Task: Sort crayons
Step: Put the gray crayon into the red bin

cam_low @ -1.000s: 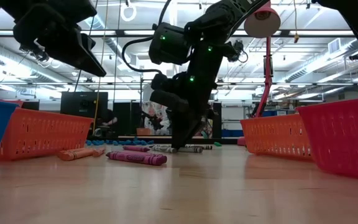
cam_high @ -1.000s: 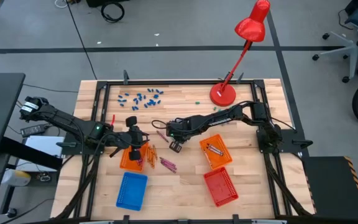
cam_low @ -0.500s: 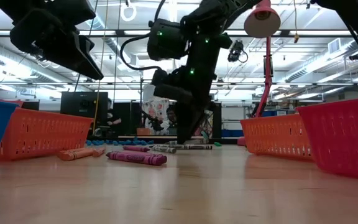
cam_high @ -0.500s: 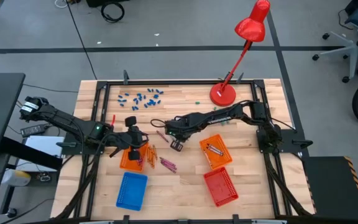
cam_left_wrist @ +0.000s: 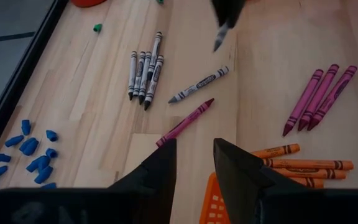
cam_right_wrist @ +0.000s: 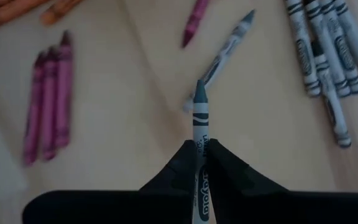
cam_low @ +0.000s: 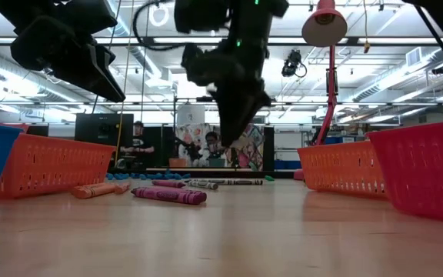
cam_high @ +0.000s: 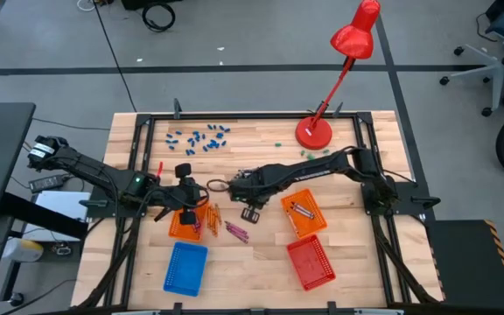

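My right gripper [cam_right_wrist: 197, 163] [cam_high: 234, 185] hangs above the middle of the table, shut on one grey crayon [cam_right_wrist: 199, 118]. Below it on the wood lie a row of grey crayons [cam_left_wrist: 143, 73], a single grey one [cam_left_wrist: 199, 84], a single magenta one [cam_left_wrist: 185, 121], three magenta ones [cam_left_wrist: 319, 98] and several orange ones [cam_left_wrist: 303, 165]. My left gripper [cam_left_wrist: 194, 168] [cam_high: 186, 188] hovers open above the left orange basket [cam_high: 185, 224], holding nothing. My right gripper pinches the grey crayon between its two fingers, on the wrapped part of its shaft [cam_right_wrist: 198, 144]. The fingers point steeply down and stand across the crayon. The pointed tip [cam_right_wrist: 199, 92] sticks out to the side of the fingertips, clear of the table.
A second orange basket [cam_high: 304, 213] holds a few crayons, a red basket [cam_high: 310, 262] sits nearer the front and a blue basket [cam_high: 185, 267] at front left. Blue caps [cam_high: 199, 137] lie at the back left, and a red lamp's base [cam_high: 313, 133] stands at the back.
My right gripper has risen from the table, shut on the grey crayon, which is now lifted clear of the wood. The other crayons lie where they were.
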Robot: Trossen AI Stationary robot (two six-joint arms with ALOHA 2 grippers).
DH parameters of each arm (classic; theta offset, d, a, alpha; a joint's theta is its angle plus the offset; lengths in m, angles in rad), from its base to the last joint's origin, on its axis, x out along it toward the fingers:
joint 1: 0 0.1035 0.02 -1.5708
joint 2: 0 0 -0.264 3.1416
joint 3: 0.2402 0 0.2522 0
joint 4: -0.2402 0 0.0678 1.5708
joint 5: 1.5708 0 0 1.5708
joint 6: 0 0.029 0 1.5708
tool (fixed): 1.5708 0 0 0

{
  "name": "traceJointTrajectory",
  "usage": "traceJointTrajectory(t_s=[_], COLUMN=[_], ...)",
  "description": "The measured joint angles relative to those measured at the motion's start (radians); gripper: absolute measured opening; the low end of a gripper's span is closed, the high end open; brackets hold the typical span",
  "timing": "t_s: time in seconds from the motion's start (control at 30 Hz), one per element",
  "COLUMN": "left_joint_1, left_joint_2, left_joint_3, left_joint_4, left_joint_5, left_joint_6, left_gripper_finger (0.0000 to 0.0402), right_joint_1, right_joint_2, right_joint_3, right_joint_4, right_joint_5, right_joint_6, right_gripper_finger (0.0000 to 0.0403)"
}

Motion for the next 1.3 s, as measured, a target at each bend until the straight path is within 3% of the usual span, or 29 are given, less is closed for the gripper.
traceJointTrajectory(t_s=[0.67, 1.07, 1.3], left_joint_1=[0.0, -0.001, -0.001], left_joint_2=[0.0, 0.0, 0.0], left_joint_3=[0.0, 0.0, 0.0], left_joint_4=[0.001, -0.007, -0.027], left_joint_5=[0.0, 0.0, 0.001], left_joint_6=[-0.015, -0.05, -0.061], left_gripper_finger=[0.0117, 0.0117, 0.0117], right_joint_1=[0.206, 0.404, 0.535], right_joint_2=[-0.055, -0.147, -0.148], right_joint_3=[0.05, 0.05, 0.037], right_joint_4=[-0.224, -0.294, -0.341], right_joint_5=[0.029, 0.092, 0.107], right_joint_6=[0.243, 0.534, 0.819], right_gripper_finger=[0.0037, 0.0037, 0.0037])
